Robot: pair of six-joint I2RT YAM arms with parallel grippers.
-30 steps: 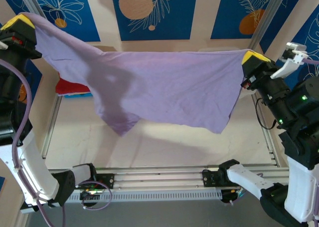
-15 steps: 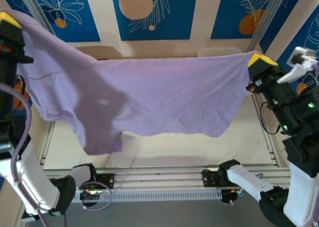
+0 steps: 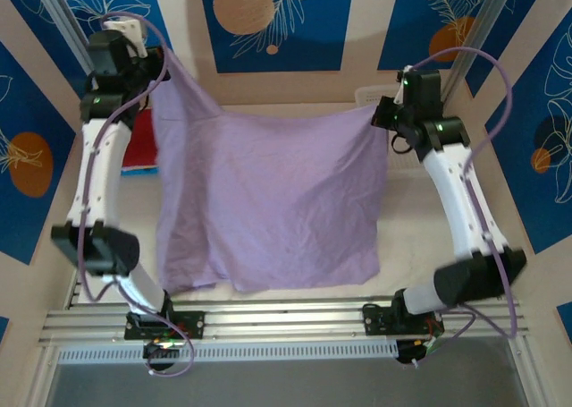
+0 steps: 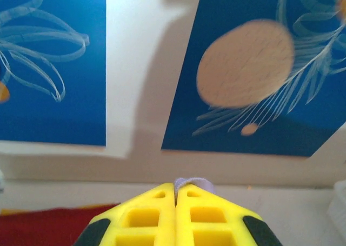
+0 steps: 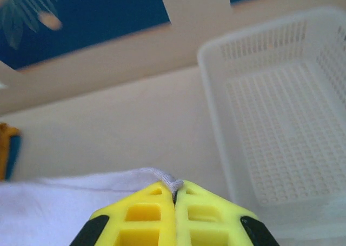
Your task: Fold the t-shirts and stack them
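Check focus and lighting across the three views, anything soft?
Top view: sharp, evenly lit, no glare on the purple shirt. Left wrist view: wall posters blurred, left gripper crisper. Right wrist view: white basket soft, background hazy, right gripper fairly sharp.

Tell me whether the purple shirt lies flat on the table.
No, the purple shirt hangs upright between the left gripper and right gripper.

I see cream walls [image 3: 362, 22] hung with blue leaf-print panels [image 3: 268, 54] along the upper frame, with a pale bench [image 3: 411, 219] below.
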